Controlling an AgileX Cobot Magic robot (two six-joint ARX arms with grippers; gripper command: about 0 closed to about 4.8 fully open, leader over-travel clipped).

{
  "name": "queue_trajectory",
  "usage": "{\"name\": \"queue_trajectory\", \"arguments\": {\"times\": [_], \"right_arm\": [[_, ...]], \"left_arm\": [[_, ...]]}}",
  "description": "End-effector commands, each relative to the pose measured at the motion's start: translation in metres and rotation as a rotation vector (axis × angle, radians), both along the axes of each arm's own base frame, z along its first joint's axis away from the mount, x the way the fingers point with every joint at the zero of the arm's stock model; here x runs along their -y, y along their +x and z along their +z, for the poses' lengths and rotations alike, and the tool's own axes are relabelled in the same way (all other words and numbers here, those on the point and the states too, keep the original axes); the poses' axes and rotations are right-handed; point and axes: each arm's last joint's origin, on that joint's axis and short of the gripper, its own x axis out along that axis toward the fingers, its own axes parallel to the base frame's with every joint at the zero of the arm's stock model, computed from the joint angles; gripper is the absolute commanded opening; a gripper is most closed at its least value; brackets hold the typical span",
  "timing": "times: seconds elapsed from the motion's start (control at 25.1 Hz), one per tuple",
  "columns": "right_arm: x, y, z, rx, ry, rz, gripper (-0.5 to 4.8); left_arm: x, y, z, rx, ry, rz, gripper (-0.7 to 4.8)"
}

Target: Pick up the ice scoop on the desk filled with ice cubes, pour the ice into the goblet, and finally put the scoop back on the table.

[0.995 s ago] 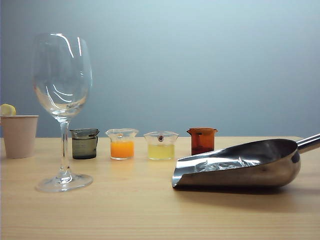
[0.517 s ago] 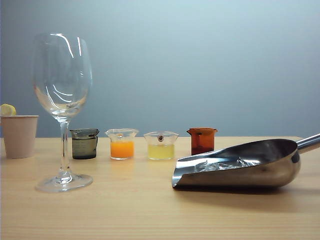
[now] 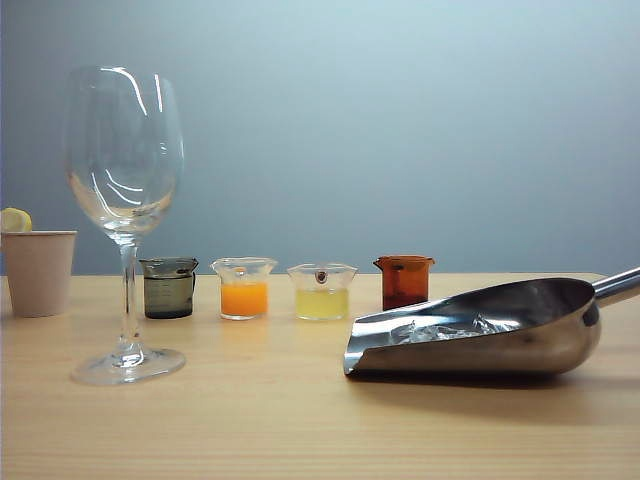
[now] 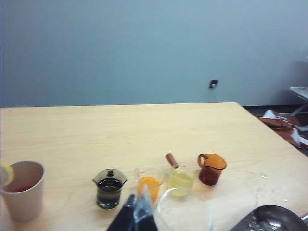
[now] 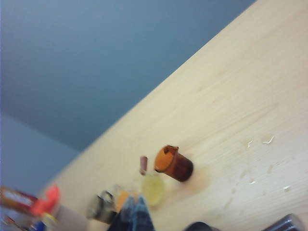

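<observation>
You had the ice scoop (image 3: 480,335) lying on the tabletop (image 3: 300,430) at the right, ice cubes (image 3: 450,328) in its trough, well apart from the upright goblet (image 3: 125,220) at the left. Your left tool (image 4: 135,216) and right tool (image 5: 134,214) both hung above, fingers pressed together, gripping nothing.

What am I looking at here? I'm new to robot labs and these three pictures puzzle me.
It is a two-armed robot. One picture comes from a camera facing the desk. The other two come from cameras on each wrist, looking down past the left tool and the right tool, both closed and empty, above the table. On the desk stand a goblet, four small beakers and a paper cup, and an ice scoop lies there holding ice cubes. Nothing is held yet.
</observation>
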Motion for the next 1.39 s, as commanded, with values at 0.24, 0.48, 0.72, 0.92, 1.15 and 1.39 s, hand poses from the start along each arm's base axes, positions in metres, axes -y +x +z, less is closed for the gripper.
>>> {"name": "queue_trajectory", "arguments": {"times": [0.24,0.48,0.72,0.92,1.15,1.39], "right_arm": [[0.001,0.013,-0.042,-0.176,0.273,-0.096,-0.05],[-0.002,0.017,-0.068,-0.255,0.297,-0.101,-0.05],[-0.015,0.024,-0.101,-0.235,0.302,-0.09,-0.05],[-0.023,0.023,-0.11,-0.244,0.262,-0.107,-0.05],[-0.028,0.022,-0.131,-0.268,0.267,-0.143,-0.05],[-0.028,0.023,-0.137,-0.243,0.266,-0.159,0.21]], "left_arm": [[0.003,-0.001,0.001,0.011,0.022,-0.111,-0.05],[0.006,0.007,-0.001,-0.04,0.012,-0.163,-0.05],[0.01,0.017,-0.003,-0.071,0.022,-0.151,-0.05],[0.012,0.022,-0.003,-0.085,0.023,-0.166,-0.05],[0.023,0.038,-0.008,-0.153,0.041,-0.246,-0.05],[0.033,0.043,-0.011,-0.175,0.072,-0.256,-0.05]]}}
